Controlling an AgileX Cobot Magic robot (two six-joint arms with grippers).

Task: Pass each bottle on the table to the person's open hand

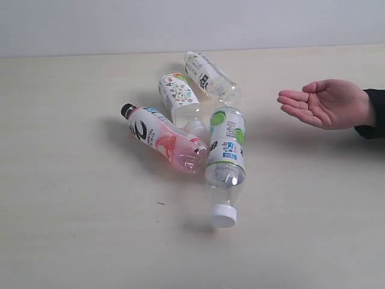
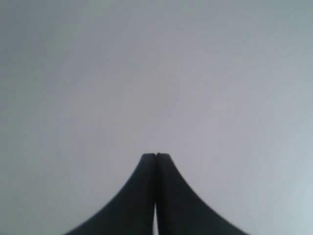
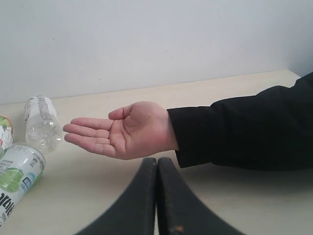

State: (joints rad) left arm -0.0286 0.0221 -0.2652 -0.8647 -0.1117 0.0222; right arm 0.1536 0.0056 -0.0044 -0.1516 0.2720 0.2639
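Note:
Several bottles lie clustered mid-table point(image 1: 72, 229): a pink-labelled bottle point(image 1: 163, 138) with a black cap, a doodle-labelled bottle point(image 1: 179, 96), a green-and-white bottle point(image 1: 226, 162) with a white cap, and a text-labelled bottle point(image 1: 210, 76) at the back. The person's open hand point(image 1: 325, 102) is held palm up at the right. No gripper shows in the exterior view. My left gripper point(image 2: 156, 155) is shut, empty, facing a blank grey surface. My right gripper point(image 3: 157, 160) is shut, empty, just short of the hand point(image 3: 122, 129). The text-labelled bottle point(image 3: 41, 122) and the green-and-white bottle point(image 3: 17, 174) show beside it.
The person's black sleeve point(image 3: 244, 129) reaches in over the table's right side. A pale wall point(image 1: 192, 24) runs behind the table's far edge.

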